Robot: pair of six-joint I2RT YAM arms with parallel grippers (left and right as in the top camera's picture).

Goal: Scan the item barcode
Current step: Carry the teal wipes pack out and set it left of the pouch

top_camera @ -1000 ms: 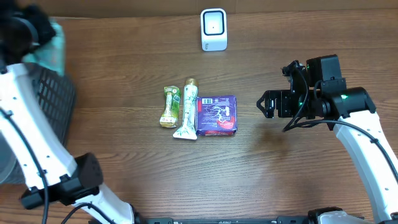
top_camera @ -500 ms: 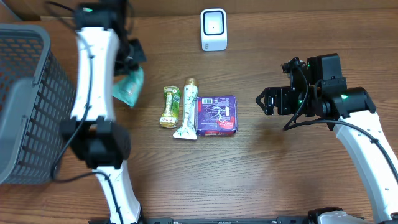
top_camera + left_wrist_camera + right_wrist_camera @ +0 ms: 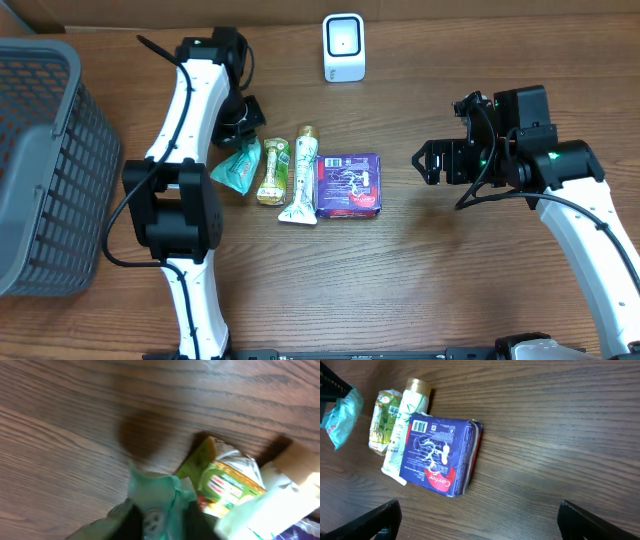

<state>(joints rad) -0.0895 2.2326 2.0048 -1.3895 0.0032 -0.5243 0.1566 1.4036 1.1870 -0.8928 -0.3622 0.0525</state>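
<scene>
The teal packet (image 3: 237, 165), crinkly with a small printed mark, hangs slanted from the left tool above the dark wood-grain tabletop (image 3: 450, 280) just beside a yellow-green packet (image 3: 272, 170), in a row with a white tube (image 3: 300, 178) and a blue pack (image 3: 349, 184) showing its barcode, well apart from the white scanner (image 3: 343, 47) at the far edge. The left tool (image 3: 244, 130) sits at the packet's upper end, its jaws pinching it; the right tool (image 3: 428, 164) hangs wide open and empty beyond the blue pack. A grey mesh basket (image 3: 50, 180) stands at the left, its inside not visible.
</scene>
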